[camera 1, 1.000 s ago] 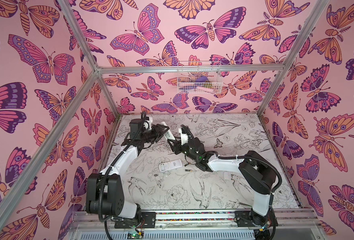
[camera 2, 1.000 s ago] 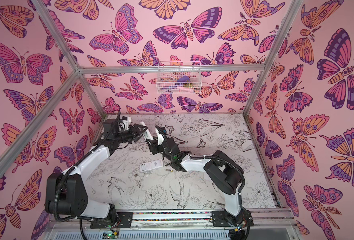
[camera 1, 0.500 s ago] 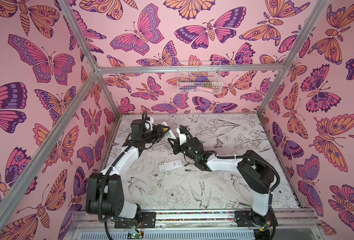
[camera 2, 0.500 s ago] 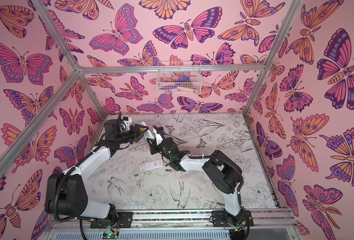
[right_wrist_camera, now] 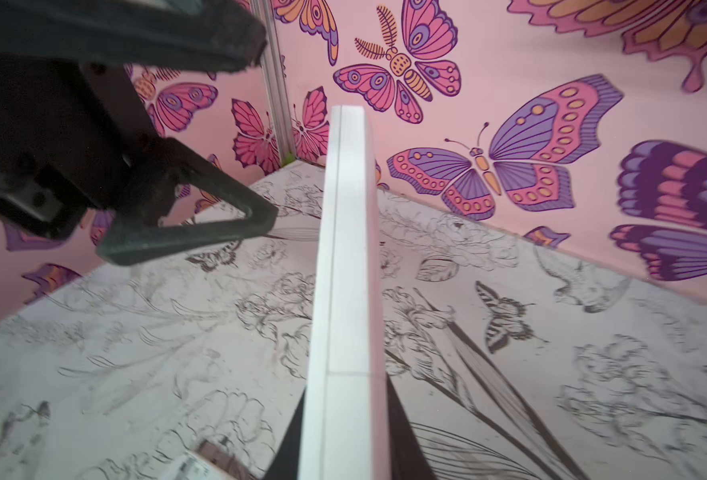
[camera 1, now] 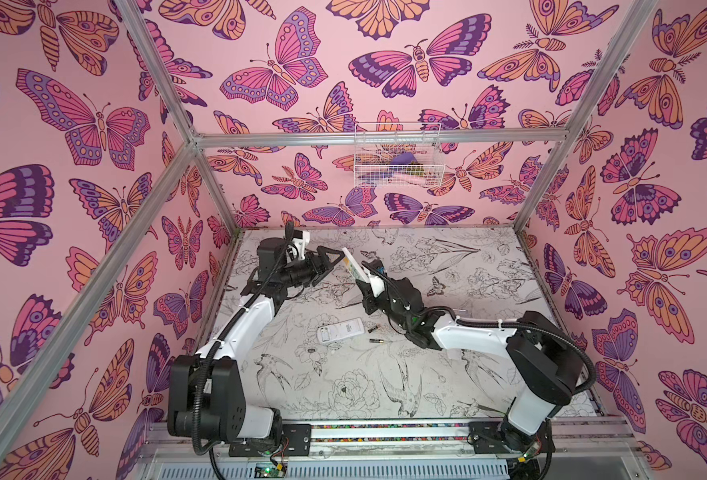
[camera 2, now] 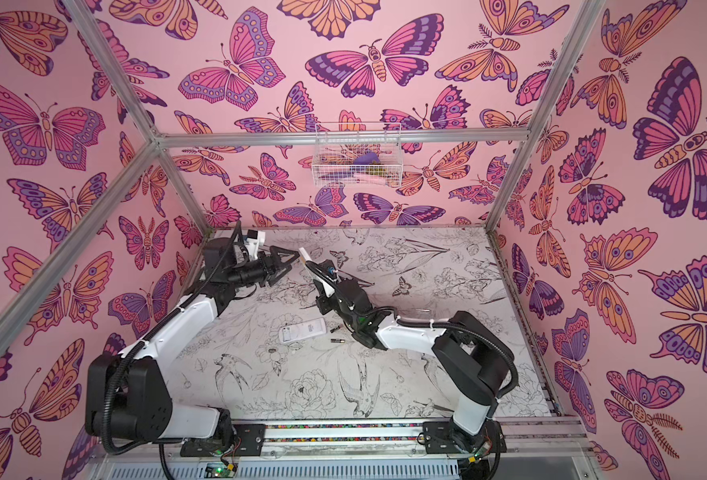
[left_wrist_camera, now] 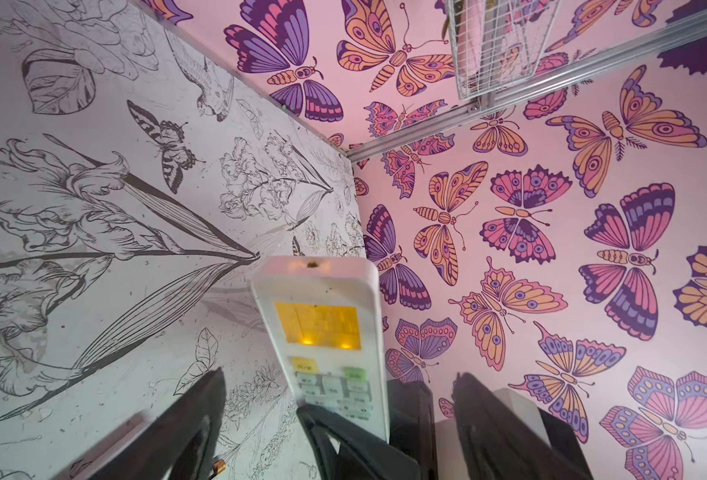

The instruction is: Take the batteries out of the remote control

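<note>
My right gripper [camera 1: 364, 286] is shut on the lower end of the white remote control [camera 1: 351, 266], holding it upright above the table at the back. In the right wrist view the remote [right_wrist_camera: 347, 291] shows edge-on between the two fingers. My left gripper [camera 1: 337, 264] stands open just left of the remote, its fingers [left_wrist_camera: 194, 415] wide apart and off it. The left wrist view shows the remote's yellow screen [left_wrist_camera: 318, 324] and buttons. Two batteries [camera 1: 371, 329] [camera 1: 376, 340] lie loose on the table below.
A white flat piece with a printed label [camera 1: 340, 330] lies on the table [camera 1: 489, 374] beside the batteries. A wire basket [camera 1: 397, 156] hangs on the back wall. Pink butterfly walls close in the table on three sides.
The left gripper has opened and let go of the remote. The right gripper closed on the remote's lower end and now holds it alone.
</note>
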Controlling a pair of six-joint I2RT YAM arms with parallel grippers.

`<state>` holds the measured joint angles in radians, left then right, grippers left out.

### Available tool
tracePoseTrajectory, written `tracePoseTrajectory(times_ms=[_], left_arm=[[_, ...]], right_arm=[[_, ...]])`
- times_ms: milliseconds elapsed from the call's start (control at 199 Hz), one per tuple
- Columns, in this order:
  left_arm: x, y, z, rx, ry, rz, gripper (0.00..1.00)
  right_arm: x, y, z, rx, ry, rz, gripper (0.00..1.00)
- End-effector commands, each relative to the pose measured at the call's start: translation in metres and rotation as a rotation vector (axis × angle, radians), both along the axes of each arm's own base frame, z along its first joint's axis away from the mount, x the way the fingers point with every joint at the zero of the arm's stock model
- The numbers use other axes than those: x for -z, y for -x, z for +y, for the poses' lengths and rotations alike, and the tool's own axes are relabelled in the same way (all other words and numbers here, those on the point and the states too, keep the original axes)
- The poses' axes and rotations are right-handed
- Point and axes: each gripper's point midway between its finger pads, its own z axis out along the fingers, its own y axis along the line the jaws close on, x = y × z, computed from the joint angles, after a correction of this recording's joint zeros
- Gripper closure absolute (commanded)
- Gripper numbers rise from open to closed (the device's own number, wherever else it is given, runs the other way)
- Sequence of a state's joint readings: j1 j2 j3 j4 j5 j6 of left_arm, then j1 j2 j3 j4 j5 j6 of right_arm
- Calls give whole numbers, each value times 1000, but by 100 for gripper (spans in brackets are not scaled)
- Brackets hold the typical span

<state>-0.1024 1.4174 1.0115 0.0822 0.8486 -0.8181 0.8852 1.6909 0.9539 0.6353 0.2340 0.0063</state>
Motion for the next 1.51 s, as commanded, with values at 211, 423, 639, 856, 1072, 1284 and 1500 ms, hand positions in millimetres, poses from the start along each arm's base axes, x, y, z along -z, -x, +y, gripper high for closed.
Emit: tracePoseTrajectory(times_ms=[211,423,639,856,1072,1284,1500], left_arm=[[-29,10,-12,111,44,-87,10],[-39,22,-27,207,72,-116,4],[-22,25,-41,209,69,-65,3],[2,10,-38,111,64,27,6],[-2,8,-39,99,99,34,31],[-1,11,-38,101,99,32,61],[-5,11,-39,111,105,19,83]], right_arm=[[-53,3,-51,136,586,-511,100],[-61,-1,-54,221,990,-833,100],[-70,11,-42,185,1081,-922,100],[-66,19,-26,171,1080,-943,100],[-52,21,-13,141,1099,-942,100],[-51,21,-10,148,1092,-942,100],[-44,22,-14,142,1113,-931,92]])
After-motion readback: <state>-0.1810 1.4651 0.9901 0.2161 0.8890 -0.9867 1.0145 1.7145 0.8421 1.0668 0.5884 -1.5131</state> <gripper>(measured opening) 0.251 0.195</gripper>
